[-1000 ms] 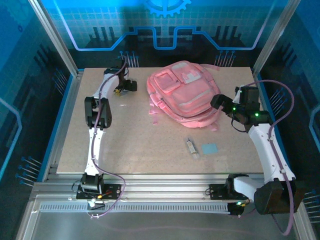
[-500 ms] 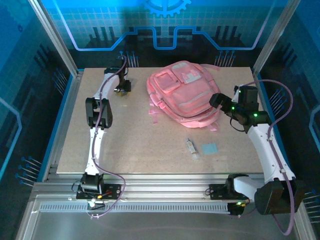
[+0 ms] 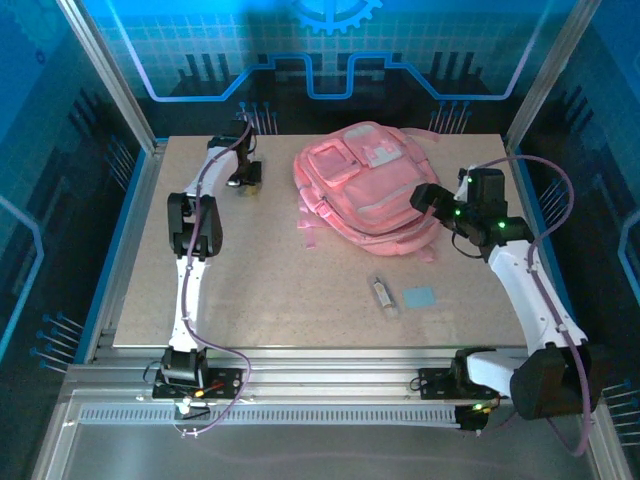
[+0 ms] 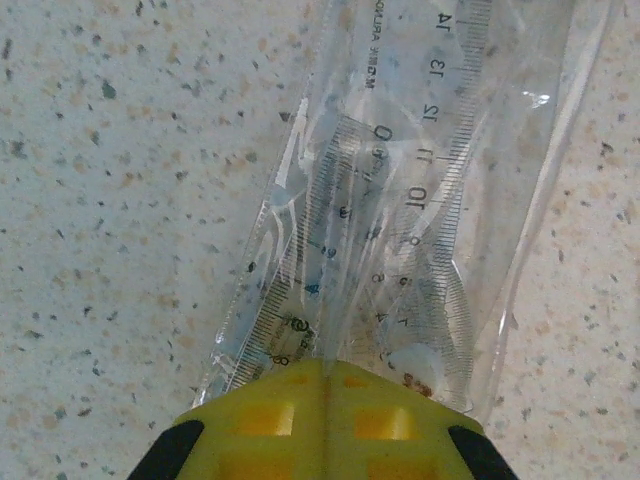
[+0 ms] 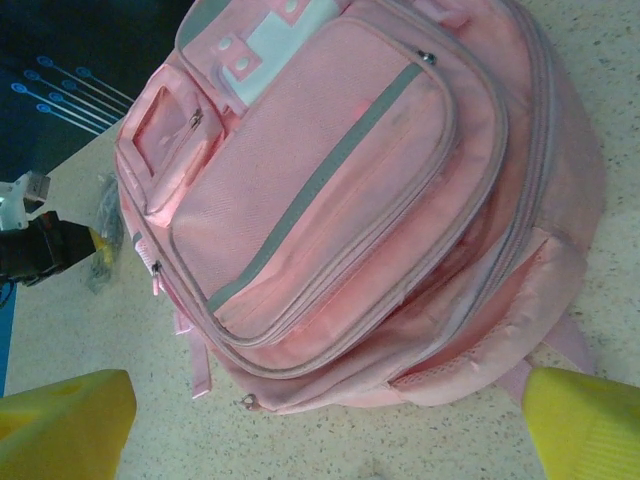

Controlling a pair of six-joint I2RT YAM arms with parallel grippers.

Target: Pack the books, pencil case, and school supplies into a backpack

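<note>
At the overhead view's upper left, the left fingers (image 4: 325,400) pinch shut partway along a clear ruler sleeve (image 4: 400,200) lying on the tabletop (image 4: 120,200). The slick film could slip free in a lift. The backpack (image 3: 370,190) at centre looks zipped, which would block packing. The right fingers (image 3: 427,198) gape wide beside it, holding nothing.

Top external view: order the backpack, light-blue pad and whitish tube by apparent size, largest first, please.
1. backpack, by far.
2. light-blue pad.
3. whitish tube, thinner though about as long; these two are close.
</note>
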